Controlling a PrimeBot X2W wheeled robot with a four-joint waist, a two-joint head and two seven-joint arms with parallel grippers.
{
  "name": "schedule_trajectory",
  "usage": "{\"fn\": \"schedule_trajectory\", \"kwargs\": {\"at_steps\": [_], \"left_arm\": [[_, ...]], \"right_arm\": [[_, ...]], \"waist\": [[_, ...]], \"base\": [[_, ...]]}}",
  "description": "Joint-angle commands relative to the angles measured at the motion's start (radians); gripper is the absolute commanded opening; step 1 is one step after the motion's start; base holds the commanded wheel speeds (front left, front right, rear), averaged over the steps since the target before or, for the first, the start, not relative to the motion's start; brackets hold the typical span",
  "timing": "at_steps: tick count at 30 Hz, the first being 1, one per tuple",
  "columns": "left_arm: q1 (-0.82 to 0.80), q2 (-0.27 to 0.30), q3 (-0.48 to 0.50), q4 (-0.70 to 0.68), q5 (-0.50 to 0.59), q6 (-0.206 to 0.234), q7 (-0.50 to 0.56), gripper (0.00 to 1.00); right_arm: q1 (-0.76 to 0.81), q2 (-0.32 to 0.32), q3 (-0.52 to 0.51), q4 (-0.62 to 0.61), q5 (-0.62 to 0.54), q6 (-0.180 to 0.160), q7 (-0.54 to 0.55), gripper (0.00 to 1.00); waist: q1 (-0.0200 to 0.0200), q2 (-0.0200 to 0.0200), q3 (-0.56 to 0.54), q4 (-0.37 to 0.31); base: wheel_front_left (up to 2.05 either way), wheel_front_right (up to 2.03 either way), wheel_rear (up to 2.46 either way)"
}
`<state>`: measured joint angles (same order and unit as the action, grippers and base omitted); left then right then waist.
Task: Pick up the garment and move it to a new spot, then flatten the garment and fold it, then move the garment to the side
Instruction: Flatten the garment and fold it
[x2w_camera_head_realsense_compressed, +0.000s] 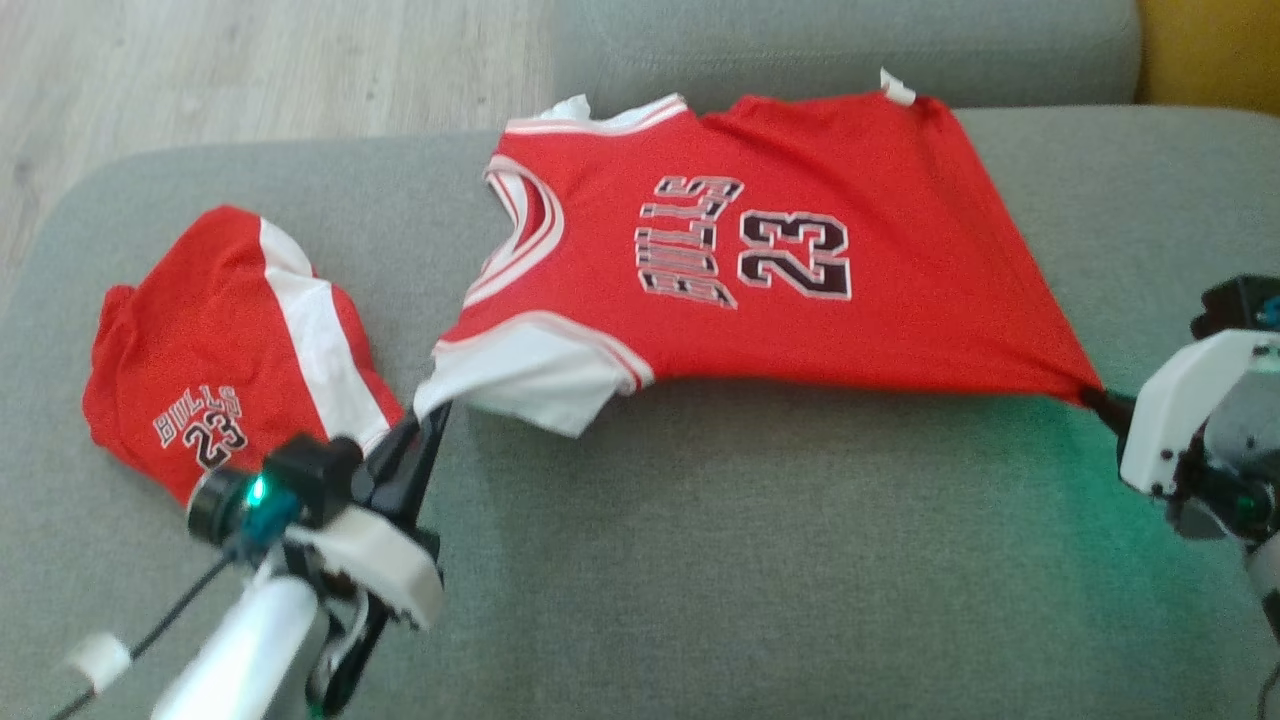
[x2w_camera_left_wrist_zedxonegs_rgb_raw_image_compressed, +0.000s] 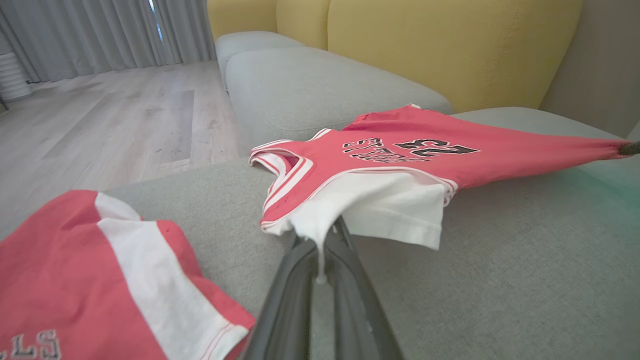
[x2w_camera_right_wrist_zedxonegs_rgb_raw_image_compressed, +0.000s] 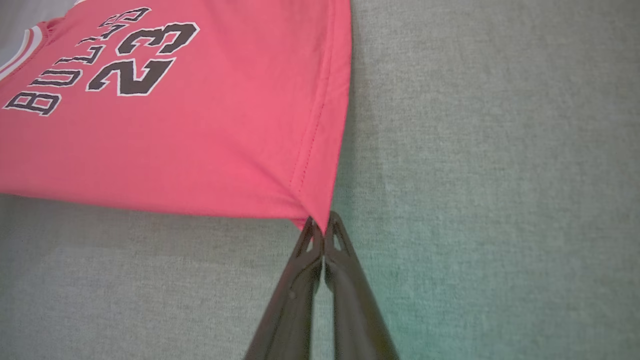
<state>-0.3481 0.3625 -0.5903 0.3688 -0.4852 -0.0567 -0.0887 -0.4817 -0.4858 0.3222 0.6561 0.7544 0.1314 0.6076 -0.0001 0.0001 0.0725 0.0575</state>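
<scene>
The garment (x2w_camera_head_realsense_compressed: 790, 270) is a red jersey with white sleeves and "BULLS 23" on its chest, spread across the grey sofa seat (x2w_camera_head_realsense_compressed: 700, 560). My left gripper (x2w_camera_head_realsense_compressed: 432, 412) is shut on the near white sleeve (x2w_camera_left_wrist_zedxonegs_rgb_raw_image_compressed: 320, 232), which drapes over its fingers. My right gripper (x2w_camera_head_realsense_compressed: 1092, 393) is shut on the near bottom hem corner (x2w_camera_right_wrist_zedxonegs_rgb_raw_image_compressed: 320, 220). The near edge of the garment (x2w_camera_left_wrist_zedxonegs_rgb_raw_image_compressed: 500, 155) is stretched taut between the two grippers, slightly raised. Its far edge rests on the seat. The chest print (x2w_camera_right_wrist_zedxonegs_rgb_raw_image_compressed: 115, 65) faces up.
A pair of red shorts (x2w_camera_head_realsense_compressed: 225, 350) with a white stripe lies crumpled on the seat's left end, close to my left forearm. A second grey cushion (x2w_camera_left_wrist_zedxonegs_rgb_raw_image_compressed: 310, 85) and yellow backrest (x2w_camera_left_wrist_zedxonegs_rgb_raw_image_compressed: 450, 45) lie beyond. Wooden floor (x2w_camera_head_realsense_compressed: 200, 70) runs past the seat's left edge.
</scene>
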Motion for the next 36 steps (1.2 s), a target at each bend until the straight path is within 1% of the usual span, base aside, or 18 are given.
{"fn": "schedule_trajectory", "kwargs": {"at_steps": [1, 9, 13, 16, 19, 23, 28, 29, 36], "left_arm": [[-0.011, 0.045, 0.034, -0.059, -0.013, 0.017, 0.007, 0.0], [0.184, 0.091, 0.018, -0.299, -0.03, 0.104, 0.079, 0.0], [0.276, 0.112, 0.008, -0.424, -0.034, 0.151, 0.113, 0.0], [0.313, 0.125, 0.005, -0.497, -0.029, 0.178, 0.129, 0.0], [0.311, 0.132, 0.011, -0.542, -0.019, 0.195, 0.135, 0.0], [0.271, 0.136, 0.025, -0.554, -0.011, 0.196, 0.136, 0.0], [0.198, 0.138, 0.039, -0.537, -0.01, 0.179, 0.143, 0.0], [0.198, 0.138, 0.039, -0.537, -0.01, 0.179, 0.143, 0.0], [0.081, 0.143, 0.045, -0.469, -0.008, 0.13, 0.156, 0.0]], "right_arm": [[0.004, -0.037, 0.005, -0.044, 0.011, -0.001, 0.006, 0.0], [0.136, -0.076, 0.003, -0.168, 0.043, -0.001, 0.076, 0.0], [0.205, -0.099, -0.017, -0.249, 0.069, -0.001, 0.129, 0.0], [0.241, -0.107, -0.044, -0.305, 0.074, -0.001, 0.154, 0.0], [0.256, -0.099, -0.076, -0.34, 0.06, -0.001, 0.167, 0.0], [0.252, -0.073, -0.113, -0.371, 0.027, -0.001, 0.179, 0.0], [0.222, -0.033, -0.15, -0.391, -0.014, -0.001, 0.197, 0.0], [0.222, -0.033, -0.15, -0.391, -0.014, -0.001, 0.197, 0.0], [0.148, 0.023, -0.187, -0.387, -0.067, -0.001, 0.204, 0.0]], "waist": [[0.0001, -0.0001, -0.018, -0.007], [0.0001, -0.0001, -0.087, -0.019], [0.0001, -0.0001, -0.099, -0.024], [0.0001, -0.0001, -0.099, -0.026], [0.0001, -0.0001, -0.093, -0.026], [0.0001, -0.0001, -0.073, -0.025], [0.0001, -0.0001, -0.037, -0.026], [0.0001, -0.0001, -0.037, -0.026], [0.0001, -0.0001, 0.02, -0.034]], "base": [[0.0, 0.0, 0.0], [0.0, 0.0, 0.0], [0.0, 0.0, 0.0], [0.0, 0.0, 0.0], [0.0, 0.0, 0.0], [0.0, 0.0, 0.0], [0.0, 0.0, 0.0], [0.0, 0.0, 0.0], [0.0, 0.0, 0.0]]}}
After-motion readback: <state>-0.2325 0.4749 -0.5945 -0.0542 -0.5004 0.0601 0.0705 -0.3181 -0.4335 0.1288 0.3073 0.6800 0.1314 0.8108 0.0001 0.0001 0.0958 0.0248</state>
